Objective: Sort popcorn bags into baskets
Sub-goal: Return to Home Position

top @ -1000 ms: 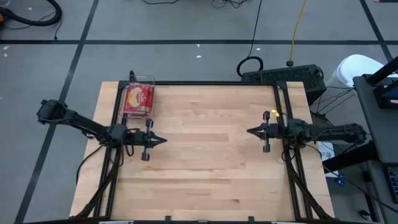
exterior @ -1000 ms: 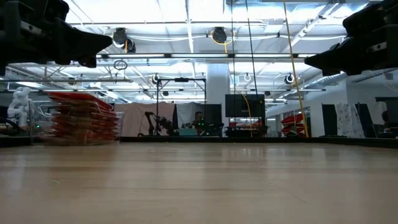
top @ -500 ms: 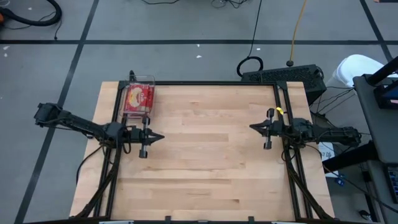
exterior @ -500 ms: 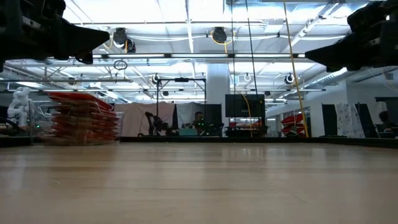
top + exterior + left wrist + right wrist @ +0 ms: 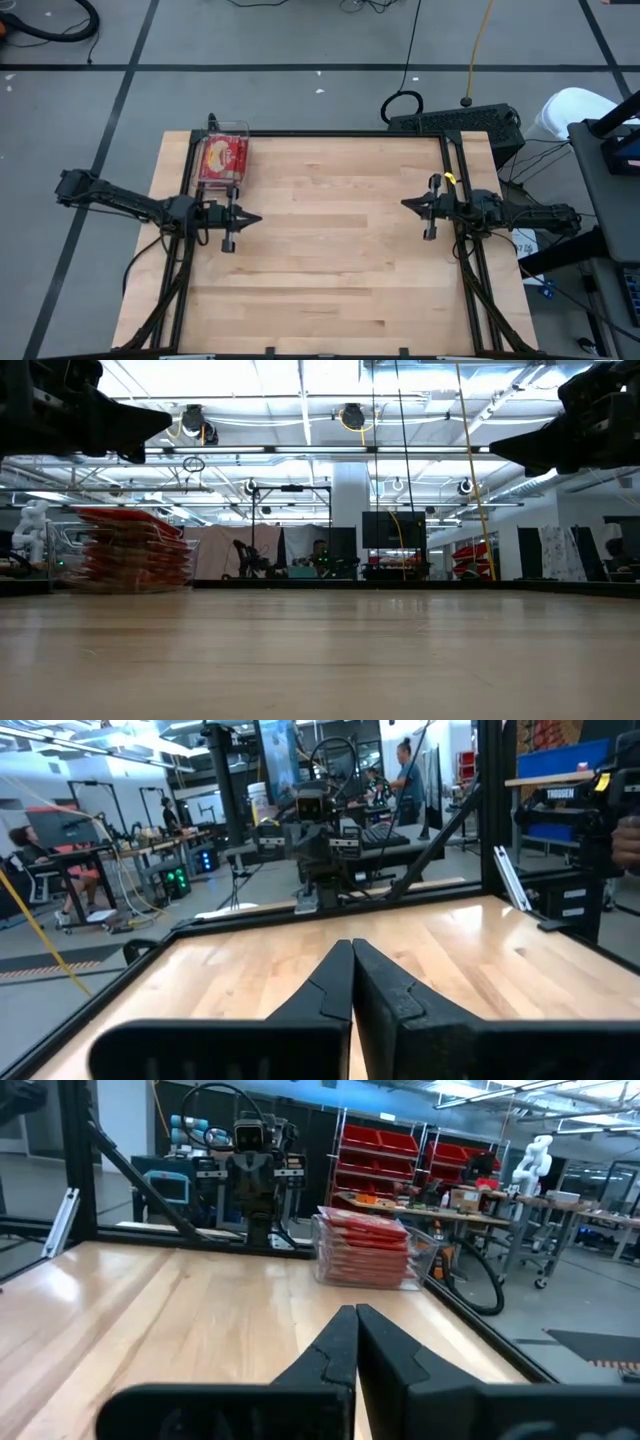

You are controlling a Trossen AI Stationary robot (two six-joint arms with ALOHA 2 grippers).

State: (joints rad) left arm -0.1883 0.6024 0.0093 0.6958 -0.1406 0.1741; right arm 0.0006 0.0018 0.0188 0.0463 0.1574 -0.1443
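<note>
Light wood table (image 5: pixel 330 250), black frame (image 5: pixel 300 133) round it. One clear bin (image 5: pixel 228 126) sits at its back-left corner, stacked with red popcorn bags (image 5: pixel 223 158).

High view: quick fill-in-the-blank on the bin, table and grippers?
1. The clear bin holds a stack of red ____.
2. The bin stands at the table's far edge, on the ____ arm's side.
3. The left gripper and right gripper both have their fingers ____.
Missing words: bags; left; shut.
</note>
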